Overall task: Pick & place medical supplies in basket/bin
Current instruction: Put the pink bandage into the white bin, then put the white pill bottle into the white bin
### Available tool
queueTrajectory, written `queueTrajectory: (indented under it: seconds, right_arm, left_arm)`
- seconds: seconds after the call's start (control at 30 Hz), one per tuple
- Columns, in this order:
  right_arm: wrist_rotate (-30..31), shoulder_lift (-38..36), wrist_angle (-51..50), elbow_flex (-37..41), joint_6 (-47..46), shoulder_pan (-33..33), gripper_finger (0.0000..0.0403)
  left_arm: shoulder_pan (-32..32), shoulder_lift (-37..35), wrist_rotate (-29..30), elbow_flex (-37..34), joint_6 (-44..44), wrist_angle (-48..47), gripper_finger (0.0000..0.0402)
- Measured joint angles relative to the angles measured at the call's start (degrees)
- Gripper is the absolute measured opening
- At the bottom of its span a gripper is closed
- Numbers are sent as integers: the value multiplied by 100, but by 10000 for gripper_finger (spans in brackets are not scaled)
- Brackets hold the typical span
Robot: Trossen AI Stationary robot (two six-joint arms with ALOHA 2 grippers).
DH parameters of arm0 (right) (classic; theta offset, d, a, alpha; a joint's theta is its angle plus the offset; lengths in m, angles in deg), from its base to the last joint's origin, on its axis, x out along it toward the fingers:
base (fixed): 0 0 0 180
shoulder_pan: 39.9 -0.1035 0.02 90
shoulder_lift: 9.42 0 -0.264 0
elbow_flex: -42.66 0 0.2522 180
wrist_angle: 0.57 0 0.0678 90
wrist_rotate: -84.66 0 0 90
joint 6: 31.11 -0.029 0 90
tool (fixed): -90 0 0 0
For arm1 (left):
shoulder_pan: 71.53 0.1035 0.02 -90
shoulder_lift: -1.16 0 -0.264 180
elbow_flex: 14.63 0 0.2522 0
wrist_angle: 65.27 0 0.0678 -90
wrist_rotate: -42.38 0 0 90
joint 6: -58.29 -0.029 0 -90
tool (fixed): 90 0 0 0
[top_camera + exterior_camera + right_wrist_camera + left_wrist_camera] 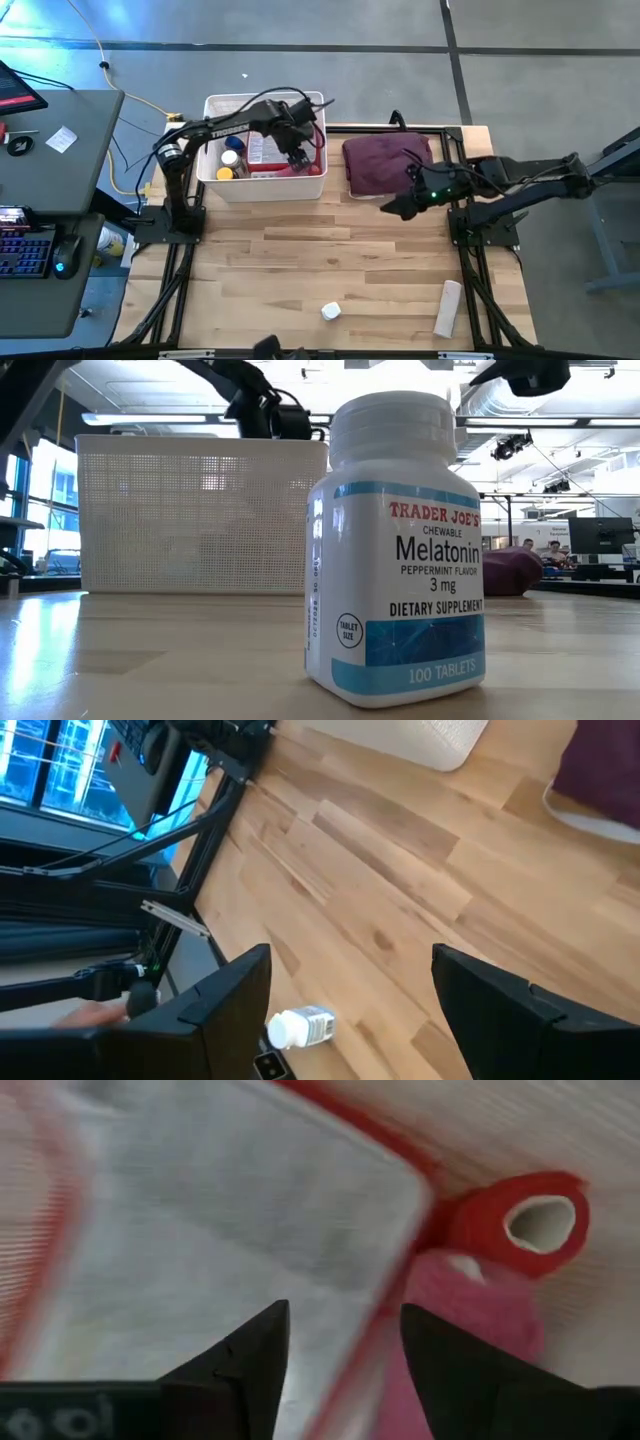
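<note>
The white lattice basket [262,185] [200,510] sits at the table's far left. It holds small bottles [231,160], a flat case with a red rim [400,1270], a red roll with a white core [530,1225] and something pink [480,1310]. My left gripper [298,152] [345,1350] reaches down into the basket, open, with its fingers on either side of the case's red rim. My right gripper [392,210] [350,1010] hovers open over the table beside the maroon bundle. A white Melatonin bottle [331,311] [395,550] [300,1026] stands upright near the near edge. A white cylinder [448,307] lies to its right. My left gripper stands open astride the red rim [385,1320] of the flat case inside the basket, coming from above. Whether its fingers touch the case, I cannot tell.
A maroon cloth bundle [388,162] [600,770] lies at the table's far right, close to my right arm. Bare wood [330,250] spreads across the middle of the table. A desk with a keyboard and mouse [40,250] stands beyond the left edge.
</note>
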Motion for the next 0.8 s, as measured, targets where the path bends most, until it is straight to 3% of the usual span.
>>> queueTrajectory:
  seconds: [0.1, 0.17, 0.3, 0.5, 0.67, 0.8]
  right_arm:
    - [44, 0, -2, 0, -89, -121, 266]
    - [61, 0, -2, 0, -120, -161, 266]
    - [67, 0, -27, 0, -124, -179, 266]
    - [11, 0, -177, 0, -204, -179, 266]
    - [-747, 0, -788, 0, -346, -183, 266]
    - [-1377, 0, -1552, 0, -1089, -410, 266]
  left_arm:
    - [-57, 75, -734, -4, -67, -23, 212]
    - [-141, 75, -905, -4, -93, 2, 203]
    - [-157, 46, -883, -4, -106, -104, 188]
    - [-105, 24, -323, 444, -124, -763, 170]
    - [-60, 24, -301, 1291, -111, -1266, 159]
    - [-78, 20, -303, 2104, -80, -1621, 151]
